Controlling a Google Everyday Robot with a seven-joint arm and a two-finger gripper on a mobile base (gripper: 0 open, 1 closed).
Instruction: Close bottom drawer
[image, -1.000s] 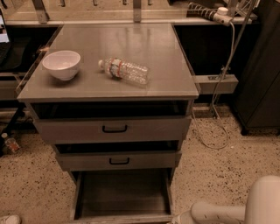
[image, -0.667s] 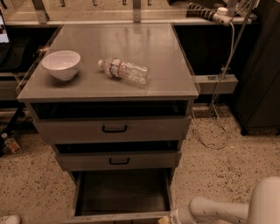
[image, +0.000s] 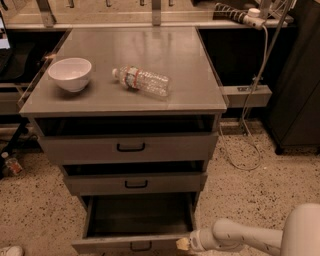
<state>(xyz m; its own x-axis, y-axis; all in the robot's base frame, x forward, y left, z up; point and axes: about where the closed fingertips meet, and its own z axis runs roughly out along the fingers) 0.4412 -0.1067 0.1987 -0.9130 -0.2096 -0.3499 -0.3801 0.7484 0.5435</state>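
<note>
The bottom drawer (image: 135, 244) is the lowest of three grey drawers in the cabinet and is pulled far out, its long empty tray (image: 140, 215) open to view. Its small black loop handle (image: 141, 246) sits at the bottom edge of the view. My gripper (image: 183, 244) is at the right end of the drawer's front panel, at the tip of the white arm (image: 240, 237) that comes in from the lower right. It seems to touch the panel's right corner.
The top drawer (image: 131, 147) and middle drawer (image: 136, 184) stand slightly out. A white bowl (image: 70, 74) and a lying plastic bottle (image: 142, 81) are on the cabinet top. A cable (image: 250, 145) lies on the speckled floor at the right, beside a dark cabinet (image: 300, 100).
My arm has moved left along the floor level, bringing the gripper up to the right corner of the bottom drawer's front. The drawer has moved in a little.
</note>
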